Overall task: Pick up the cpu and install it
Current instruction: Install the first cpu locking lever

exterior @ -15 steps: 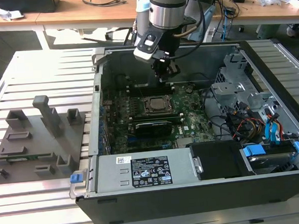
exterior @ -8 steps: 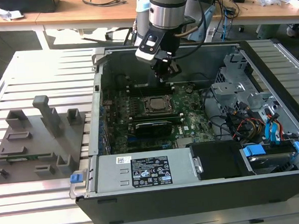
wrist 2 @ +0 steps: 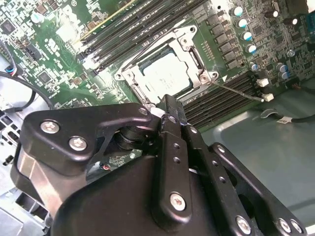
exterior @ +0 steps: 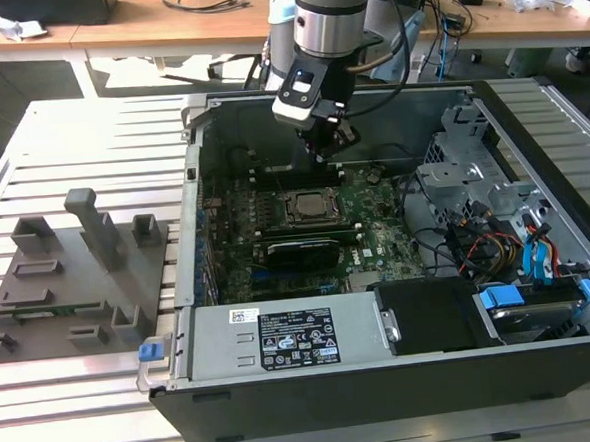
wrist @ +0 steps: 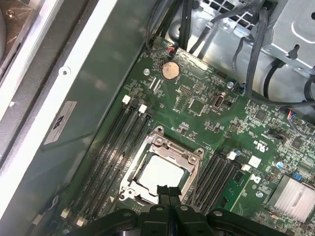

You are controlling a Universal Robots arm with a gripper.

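Exterior view: high, set back, looking down into the open black metal computer case [exterior: 386, 401].
First wrist view: close, facing down on the green circuit board [wrist: 197, 105].
Second wrist view: closer, slanted.
Shared by all: pale silvery square cpu [wrist: 160, 172] in square metal-rimmed socket frame [wrist: 171, 143].

light: bright, even | shadows: soft inside case [exterior: 386, 401] (far wall) | glare: cpu [wrist: 162, 173] top

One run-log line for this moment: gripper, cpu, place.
gripper: shut, nothing held, close over cpu | cpu: lying flat in socket frame | place: motherboard inside computer case
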